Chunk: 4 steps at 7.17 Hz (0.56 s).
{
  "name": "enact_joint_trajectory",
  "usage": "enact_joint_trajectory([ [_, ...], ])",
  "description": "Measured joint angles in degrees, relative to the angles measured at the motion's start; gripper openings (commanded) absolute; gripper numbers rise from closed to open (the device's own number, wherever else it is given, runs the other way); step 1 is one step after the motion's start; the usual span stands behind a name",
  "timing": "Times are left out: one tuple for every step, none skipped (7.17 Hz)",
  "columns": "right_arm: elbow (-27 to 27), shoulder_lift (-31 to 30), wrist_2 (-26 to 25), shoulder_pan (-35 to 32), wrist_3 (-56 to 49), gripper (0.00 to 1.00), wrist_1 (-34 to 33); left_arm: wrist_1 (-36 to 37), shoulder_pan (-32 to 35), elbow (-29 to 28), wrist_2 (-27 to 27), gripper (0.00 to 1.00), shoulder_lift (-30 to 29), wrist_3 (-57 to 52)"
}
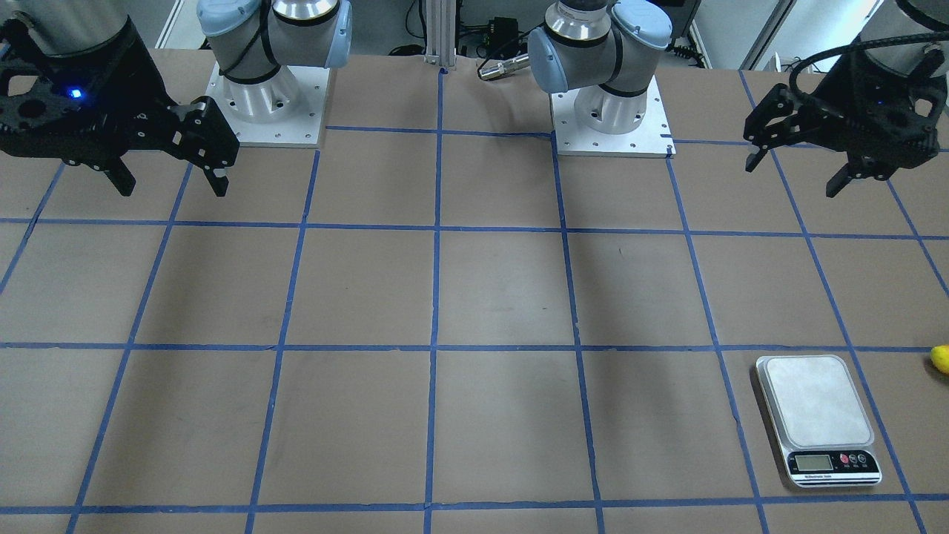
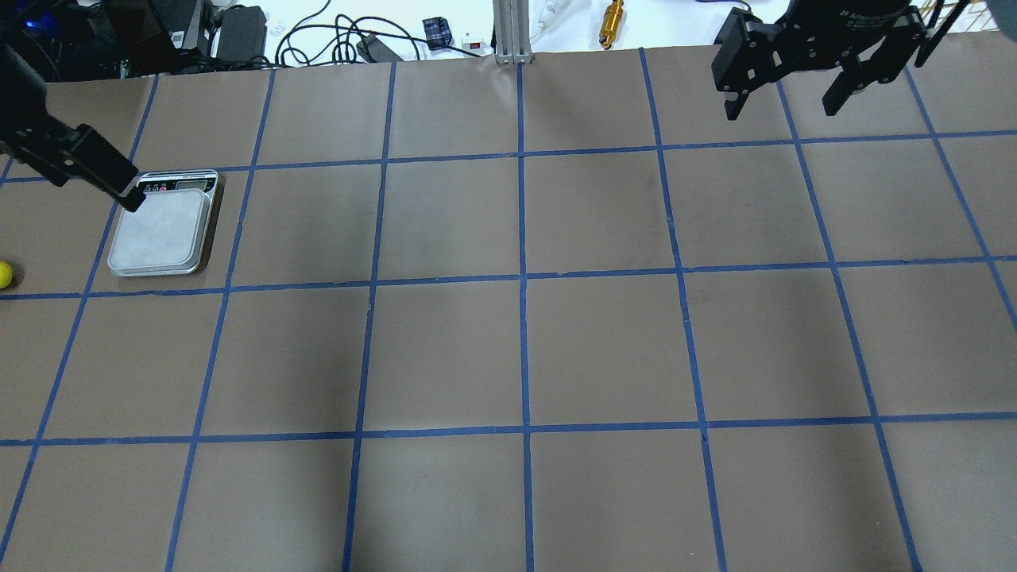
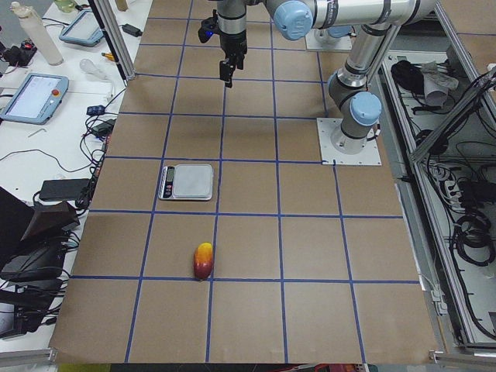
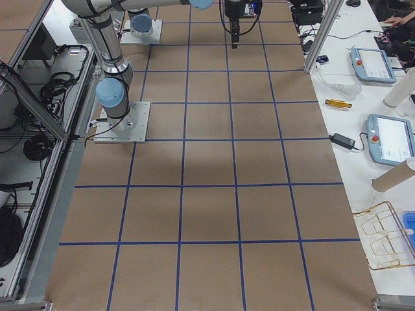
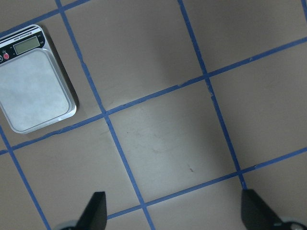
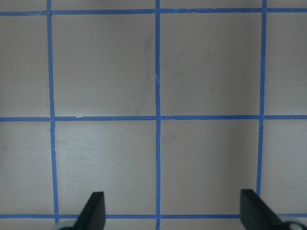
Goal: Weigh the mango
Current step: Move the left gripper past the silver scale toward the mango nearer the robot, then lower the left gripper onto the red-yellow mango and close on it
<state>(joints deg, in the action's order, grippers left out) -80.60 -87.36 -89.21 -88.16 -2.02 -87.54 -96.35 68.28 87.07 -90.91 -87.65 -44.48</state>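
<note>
To be fetched: the mango (image 3: 203,260), flat on the tabletop (image 3: 310,248) out toward the robot's left end, past the scale (image 3: 186,181) and well apart from it, just beside a crossing of blue tape lines (image 3: 256,279). Barely caught at the frame edge in the front-facing and overhead views, shown whole only from the left end. Long axis along the length of the tabletop, yellow end toward the scale, red end away from it. Nearer by far: the left pincer (image 1: 793,176), spread wide and empty, hanging above the tabletop near the scale, with the scale off in a corner of its wrist view and no mango there at all. Hence, by judgement, a reach outward beyond the scale toward the left end, and probably a turn of the wrist for closing across the fruit's narrow width rather than along its length. Right pincer (image 1: 172,185) likewise spread wide and empty, well apart on the opposite side, of little use for this pick. Nothing on the scale yet.
</note>
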Motion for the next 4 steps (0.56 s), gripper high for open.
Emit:
enact_joint_trajectory([
  [0.0, 0.0, 0.0, 0.0, 0.0, 1.00, 0.0, -0.4, -4.8, 0.1, 0.1, 1.00, 0.0, -6.8],
  [0.0, 0.0, 0.0, 0.0, 0.0, 1.00, 0.0, -0.4, -9.8, 0.2, 0.2, 1.00, -0.5, -14.5],
  [0.0, 0.0, 0.0, 0.0, 0.0, 1.00, 0.0, -0.1, -15.3, 0.2, 0.2, 1.00, -1.6, -23.0],
  [0.0, 0.0, 0.0, 0.0, 0.0, 1.00, 0.0, 0.5, -20.1, 0.1, 0.3, 1.00, -3.3, -30.5],
])
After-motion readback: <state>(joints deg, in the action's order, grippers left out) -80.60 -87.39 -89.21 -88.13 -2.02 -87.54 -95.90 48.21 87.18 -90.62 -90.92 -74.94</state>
